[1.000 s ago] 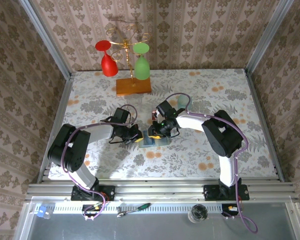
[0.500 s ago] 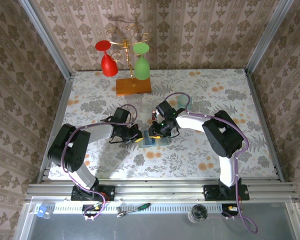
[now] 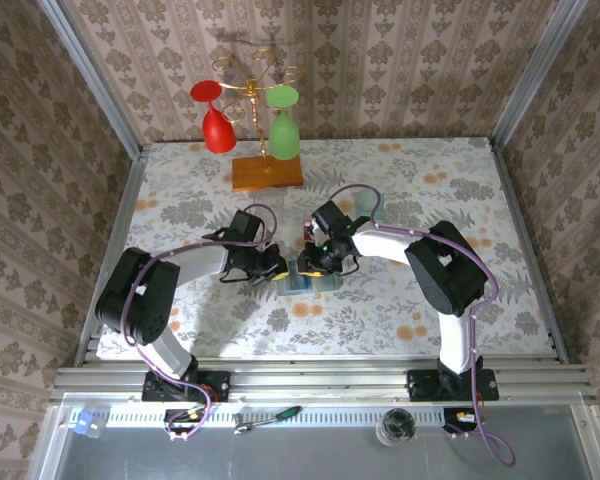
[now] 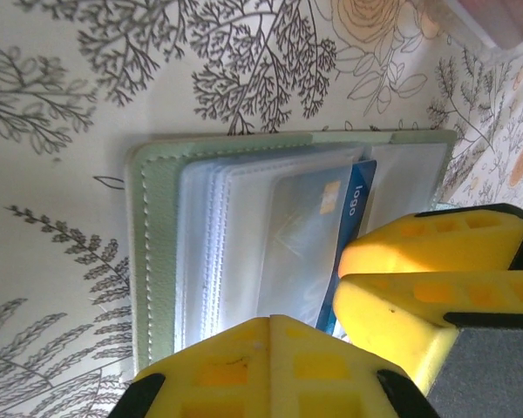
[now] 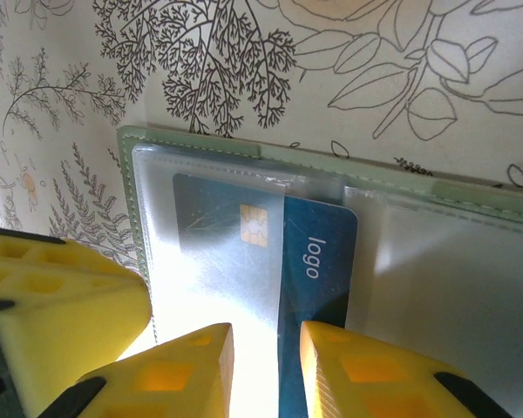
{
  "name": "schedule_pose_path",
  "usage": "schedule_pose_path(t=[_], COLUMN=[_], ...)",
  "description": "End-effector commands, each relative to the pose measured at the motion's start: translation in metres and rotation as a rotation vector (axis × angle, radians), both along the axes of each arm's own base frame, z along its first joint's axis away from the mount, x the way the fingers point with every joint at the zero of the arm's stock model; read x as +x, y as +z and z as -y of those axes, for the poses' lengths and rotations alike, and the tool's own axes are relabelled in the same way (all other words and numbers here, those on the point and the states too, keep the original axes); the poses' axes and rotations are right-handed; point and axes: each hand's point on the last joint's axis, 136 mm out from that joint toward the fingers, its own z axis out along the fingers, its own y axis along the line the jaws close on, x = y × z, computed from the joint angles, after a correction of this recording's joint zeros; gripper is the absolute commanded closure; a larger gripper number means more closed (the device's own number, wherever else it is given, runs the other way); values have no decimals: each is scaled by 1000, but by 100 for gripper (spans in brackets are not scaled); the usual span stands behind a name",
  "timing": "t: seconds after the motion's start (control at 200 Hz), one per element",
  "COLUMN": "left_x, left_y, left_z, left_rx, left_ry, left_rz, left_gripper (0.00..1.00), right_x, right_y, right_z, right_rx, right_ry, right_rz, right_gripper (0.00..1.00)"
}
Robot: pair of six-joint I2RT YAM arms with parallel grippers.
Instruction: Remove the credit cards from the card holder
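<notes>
The card holder (image 3: 302, 284) lies open on the flowered table, its pale green edge (image 4: 152, 261) and clear sleeves facing up. A blue credit card (image 5: 318, 252) marked "logo" sticks halfway out of a sleeve toward the middle fold, and its blue strip (image 4: 359, 196) shows beside the sleeve. My left gripper (image 4: 272, 320) is shut, its tip just above the sleeved panel (image 3: 277, 268). My right gripper (image 5: 266, 335) stands slightly open from the other side (image 3: 317, 262), one finger over the sleeve and the other over the bared card. Whether the fingers touch them is unclear.
A clear plastic box (image 4: 497, 17) sits just beyond the holder. An orange-brown wooden slab (image 3: 267, 172) at the back carries a rack with a red glass (image 3: 217, 125) and a green glass (image 3: 285, 130). Floral table surface (image 3: 430, 190) spreads to the right.
My left gripper has risen a little and edged toward the back. The right gripper and the card have stayed put.
</notes>
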Motion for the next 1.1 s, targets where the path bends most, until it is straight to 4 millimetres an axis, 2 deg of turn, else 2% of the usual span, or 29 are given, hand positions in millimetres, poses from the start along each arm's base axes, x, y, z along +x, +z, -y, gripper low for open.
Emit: schedule_pose_path(t=[0.0,0.635,0.925,1.095], left_x=[3,-4,-5,-6], left_y=[11,-12,-15,-16], left_z=[5,3,2,1], left_rx=[-2,51,64,70], left_ry=[-22,-37,-37,-40], left_rz=[30,-20,-32,-38], left_gripper=[100,100,100,100], right_x=[2,5,2,-2], right_y=[7,26,14,5], right_z=[6,10,23,20], right_rx=[-30,2,-21,2], right_ry=[0,-20,-52,-48], right_rz=[24,63,26,-15], right_gripper=[73,73,72,72])
